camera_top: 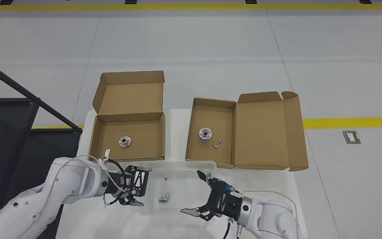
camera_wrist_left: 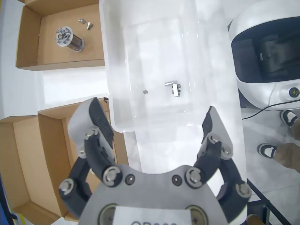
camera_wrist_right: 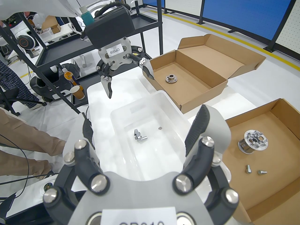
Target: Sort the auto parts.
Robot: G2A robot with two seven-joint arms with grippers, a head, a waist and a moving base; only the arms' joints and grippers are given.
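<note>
Released, left gripper [camera_top: 145, 187] and right gripper [camera_top: 191, 192] flank the tray [camera_wrist_left: 106, 54] at opposite ends.

Your left gripper [camera_wrist_left: 152, 108] and right gripper [camera_wrist_right: 145, 115] face each other across the tray [camera_wrist_right: 168, 97]. Between them, only its walls enclose the bracket [camera_wrist_right: 139, 136]; overhead access is free. Boxes [camera_top: 149, 137] stand just beyond each gripper.

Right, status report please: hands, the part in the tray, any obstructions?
Left hand open, right hand open, either end of the clear tray. Small bracket in tray, ungrasped. Nothing blocking.
</note>
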